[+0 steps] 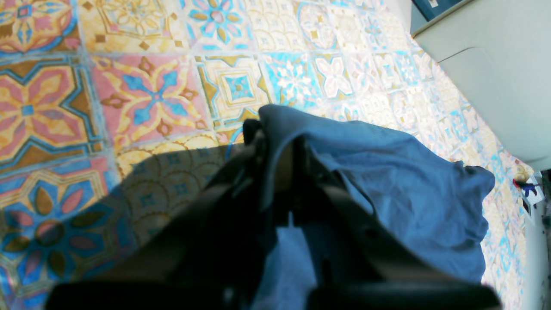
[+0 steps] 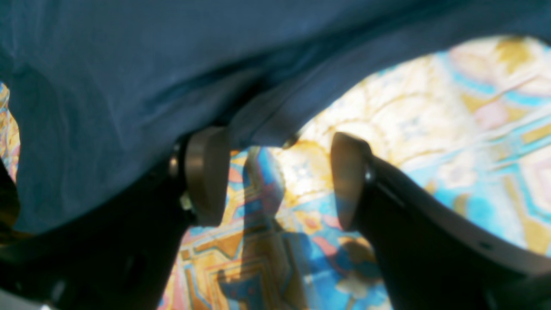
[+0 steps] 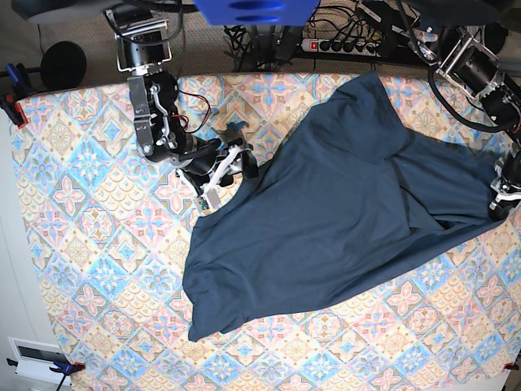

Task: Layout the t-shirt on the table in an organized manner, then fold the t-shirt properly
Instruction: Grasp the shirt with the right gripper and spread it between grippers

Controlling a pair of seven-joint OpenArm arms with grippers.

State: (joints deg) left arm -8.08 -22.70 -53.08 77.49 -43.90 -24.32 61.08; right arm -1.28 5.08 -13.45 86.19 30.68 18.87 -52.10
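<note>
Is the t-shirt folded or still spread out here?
Spread, not folded: the t-shirt lies open but rumpled across the table, one edge pulled up by the left pincer.

1. This looks like a robot lab.
2. Two robot arms stand at the back of a counter [image 3: 89, 244] with a bright tile cloth.
3. A power strip [image 3: 346, 45] and tangled cables [image 3: 252, 37] lie behind it.

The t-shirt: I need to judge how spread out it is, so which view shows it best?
The base view: the whole t-shirt shows, lying rumpled across the table. The left wrist view shows only a bunched part in the shut left gripper; the right wrist view shows a blurred fold by the open right gripper.
</note>
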